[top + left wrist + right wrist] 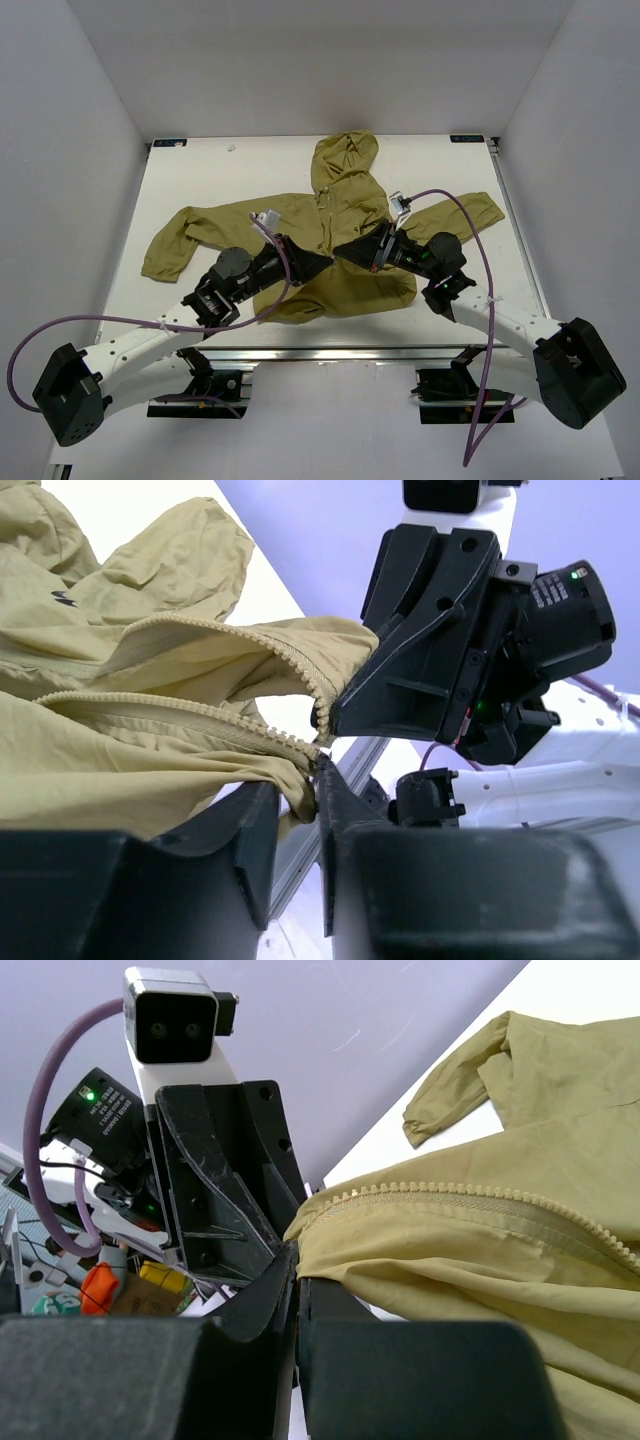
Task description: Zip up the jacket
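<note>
Left gripper (320,263) and right gripper (342,251) sit nose to nose at the jacket (350,285) front, with no lane between them. Both arms cross the near edge. Sleeves (185,235) block mid-bench on both sides. The bench (200,170) is bare at the far corners beside the hood (347,160). Walls (60,150) box in three sides.

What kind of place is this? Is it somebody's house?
Probably a robot lab or test bench, not a house: a white table boxed in by plain white walls, two robot arms at its near edge, and one jacket laid out.
</note>
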Tool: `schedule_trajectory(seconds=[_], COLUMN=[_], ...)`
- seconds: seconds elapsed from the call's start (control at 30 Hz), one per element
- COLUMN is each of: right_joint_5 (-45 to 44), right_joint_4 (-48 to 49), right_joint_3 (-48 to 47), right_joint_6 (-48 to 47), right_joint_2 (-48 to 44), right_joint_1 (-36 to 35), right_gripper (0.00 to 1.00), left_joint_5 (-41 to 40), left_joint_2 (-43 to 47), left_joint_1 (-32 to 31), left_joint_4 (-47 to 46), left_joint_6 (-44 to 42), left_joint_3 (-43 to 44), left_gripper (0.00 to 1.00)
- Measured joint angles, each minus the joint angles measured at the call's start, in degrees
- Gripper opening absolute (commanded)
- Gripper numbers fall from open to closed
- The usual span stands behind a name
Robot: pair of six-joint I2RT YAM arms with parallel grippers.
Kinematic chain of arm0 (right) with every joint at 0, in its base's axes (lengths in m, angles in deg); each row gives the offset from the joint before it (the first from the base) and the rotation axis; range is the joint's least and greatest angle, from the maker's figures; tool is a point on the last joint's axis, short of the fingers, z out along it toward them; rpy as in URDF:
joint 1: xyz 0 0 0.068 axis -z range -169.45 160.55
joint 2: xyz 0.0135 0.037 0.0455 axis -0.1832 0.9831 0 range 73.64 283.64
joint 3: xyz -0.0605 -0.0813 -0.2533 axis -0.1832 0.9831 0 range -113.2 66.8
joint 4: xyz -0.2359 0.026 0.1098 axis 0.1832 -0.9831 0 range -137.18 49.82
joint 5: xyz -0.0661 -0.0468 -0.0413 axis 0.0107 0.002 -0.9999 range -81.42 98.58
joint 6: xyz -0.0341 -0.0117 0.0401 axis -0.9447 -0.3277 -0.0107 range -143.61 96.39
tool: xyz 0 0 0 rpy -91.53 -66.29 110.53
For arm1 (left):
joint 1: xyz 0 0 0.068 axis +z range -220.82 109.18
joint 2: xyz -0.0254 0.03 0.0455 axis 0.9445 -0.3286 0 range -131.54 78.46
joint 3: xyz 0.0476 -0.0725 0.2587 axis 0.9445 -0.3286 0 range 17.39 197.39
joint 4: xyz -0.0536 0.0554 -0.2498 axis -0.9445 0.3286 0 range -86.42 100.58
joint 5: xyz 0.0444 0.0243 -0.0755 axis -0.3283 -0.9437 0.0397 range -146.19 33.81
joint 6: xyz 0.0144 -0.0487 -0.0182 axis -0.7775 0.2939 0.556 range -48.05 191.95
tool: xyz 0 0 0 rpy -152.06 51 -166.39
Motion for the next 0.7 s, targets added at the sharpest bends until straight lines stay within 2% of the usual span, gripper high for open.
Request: schedule_trajectory(seconds=[0.07, 0.1, 0.2, 0.3, 0.37, 0.7], right_joint_5=[0.0, 0.0, 0.0, 0.0, -0.1, -1.7], right_joint_4=[0.4, 0.6, 0.9, 1.0, 1.0, 0.7], right_joint_3=[0.1, 0.1, 0.2, 0.2, 0.3, 0.3], right_joint_6=[0.2, 0.3, 0.5, 0.5, 0.5, 1.9], right_joint_2=[0.1, 0.1, 0.0, 0.0, 0.0, -0.1], right_joint_1=[0.0, 0.0, 0.0, 0.0, 0.0, 0.1], right_gripper=[0.0, 0.0, 0.0, 0.0, 0.0, 0.0], left_joint_5=[0.4, 0.6, 0.8, 0.9, 1.1, 4.8], left_joint_2=[-0.4, -0.4, -0.4, -0.4, -0.4, -0.6], left_joint_1=[0.0, 0.0, 0.2, 0.2, 0.2, 0.7], left_joint_4=[-0.6, -0.7, -0.9, -1.0, -1.0, -1.7], left_joint_6=[0.4, 0.5, 0.9, 1.0, 1.0, -1.1], left_joint_3=[0.0, 0.0, 0.0, -0.1, -0.1, -0.2], left_gripper=[0.24, 0.13, 0.0, 0.03, 0.0, 0.0])
